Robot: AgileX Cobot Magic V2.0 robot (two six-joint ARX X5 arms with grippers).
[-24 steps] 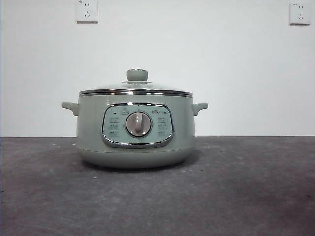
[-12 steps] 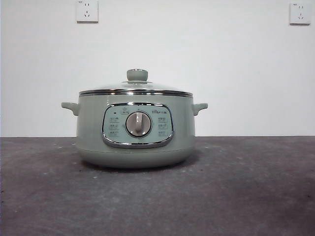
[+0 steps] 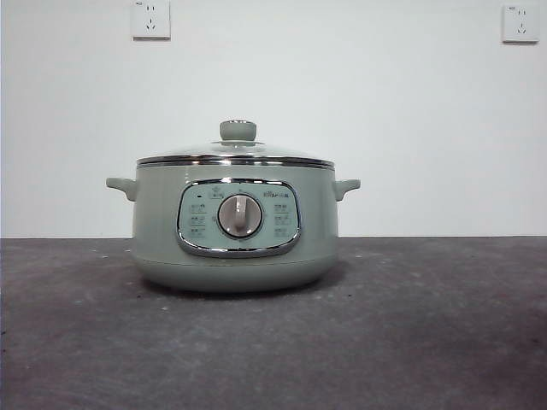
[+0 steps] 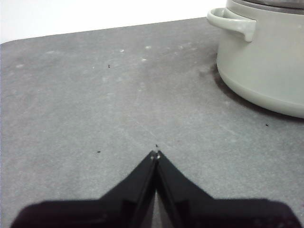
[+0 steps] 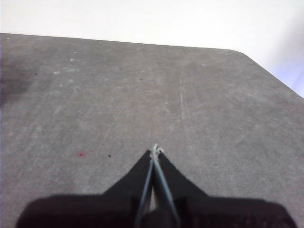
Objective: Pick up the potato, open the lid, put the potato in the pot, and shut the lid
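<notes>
The pot [image 3: 235, 226], pale sage-green and round, stands upright on the dark grey table [image 3: 427, 342], a little left of the middle in the front view, with its chrome-framed control panel [image 3: 239, 218] and grey dial [image 3: 240, 215] facing the camera. One small side handle [image 3: 122, 185] projects at the left and another [image 3: 346, 186] at the right. The lid [image 3: 236, 155] sits level and closed on the pot, its chrome rim resting all round the pot's upper edge, its sage-green knob [image 3: 238, 130] upright at the centre. The potato does not show in any view; whether it lies inside the pot cannot be told, since the glass is seen edge-on.

The left gripper [image 4: 156, 156] hangs over bare table, its two black jaws pressed together tip to tip and holding nothing. In the left wrist view one wall of the pot [image 4: 266, 71] and one side handle [image 4: 232, 21] appear near this gripper, apart from it, with open tabletop [image 4: 95, 95] between. The right gripper [image 5: 155, 151] likewise has its jaws closed on each other with nothing between them, over scuffed grey tabletop [image 5: 142, 85] near a rounded table corner [image 5: 247, 54]; the pot does not appear in the right wrist view. Neither arm shows in the front view.

Behind the table rises a plain white wall [image 3: 385, 120] bearing two white sockets, one [image 3: 151, 19] at upper left and one [image 3: 520, 23] at upper right.
</notes>
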